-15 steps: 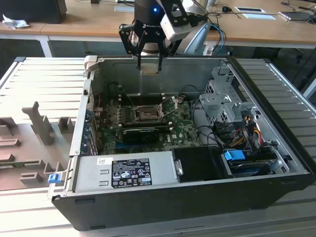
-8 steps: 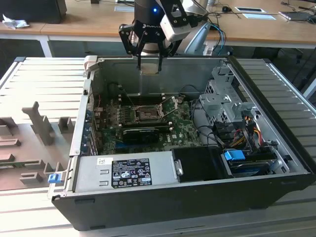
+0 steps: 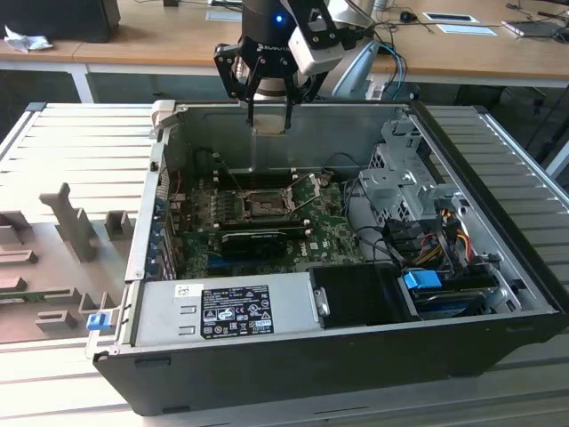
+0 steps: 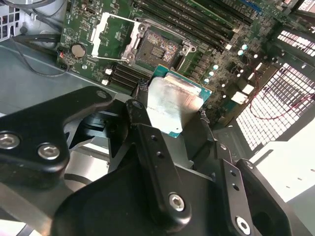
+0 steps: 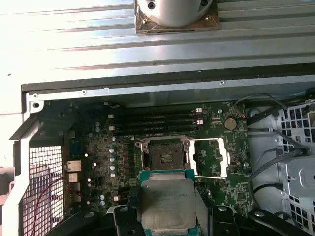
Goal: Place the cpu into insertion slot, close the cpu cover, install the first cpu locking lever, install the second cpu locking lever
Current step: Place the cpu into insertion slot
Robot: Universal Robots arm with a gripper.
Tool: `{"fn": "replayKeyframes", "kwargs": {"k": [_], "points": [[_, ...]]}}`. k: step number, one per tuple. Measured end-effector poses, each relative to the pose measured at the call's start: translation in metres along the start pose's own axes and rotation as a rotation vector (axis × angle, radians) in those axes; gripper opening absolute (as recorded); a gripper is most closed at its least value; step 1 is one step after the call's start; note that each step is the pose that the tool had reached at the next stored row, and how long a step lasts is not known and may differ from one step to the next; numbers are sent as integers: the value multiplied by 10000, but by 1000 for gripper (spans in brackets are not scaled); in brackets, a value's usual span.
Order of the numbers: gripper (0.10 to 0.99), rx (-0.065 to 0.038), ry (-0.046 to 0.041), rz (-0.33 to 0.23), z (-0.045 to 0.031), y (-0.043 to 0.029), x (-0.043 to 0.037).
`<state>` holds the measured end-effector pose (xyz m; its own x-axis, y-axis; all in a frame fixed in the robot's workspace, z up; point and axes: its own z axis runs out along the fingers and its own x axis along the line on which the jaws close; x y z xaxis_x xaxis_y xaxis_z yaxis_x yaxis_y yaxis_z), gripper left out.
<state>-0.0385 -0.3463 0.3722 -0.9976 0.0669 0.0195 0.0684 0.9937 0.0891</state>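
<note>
The gripper point(image 3: 268, 129) is matte black, built from broad flat linkage bars point(image 4: 147, 162) with rounded ends, each pinned by silver socket screws point(image 4: 48, 151). Above the claw rises a black cylindrical wrist point(image 3: 263, 20) carrying a small blue light point(image 3: 279, 18). Beside it sits a pale grey camera housing point(image 3: 313, 40).

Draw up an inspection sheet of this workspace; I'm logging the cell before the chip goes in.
Surface: grey slatted table, open computer case lying on it.
Job's things: chip held above the board; socket empty; cover swung open beside it.
Clutter: grey fixture blocks and a blue clip on the table at the exterior view's left.
Tool: shut on the chip, over the case's far side.
Cables: coloured wires by the drive cage; black leads beside the board.
Surroundings: wooden desks behind, with papers.
</note>
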Motion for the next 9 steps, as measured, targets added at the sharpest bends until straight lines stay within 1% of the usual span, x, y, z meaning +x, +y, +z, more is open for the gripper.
{"fn": "replayKeyframes", "kwargs": {"k": [9], "points": [[529, -9, -35, 373, 3, 0, 0]]}}
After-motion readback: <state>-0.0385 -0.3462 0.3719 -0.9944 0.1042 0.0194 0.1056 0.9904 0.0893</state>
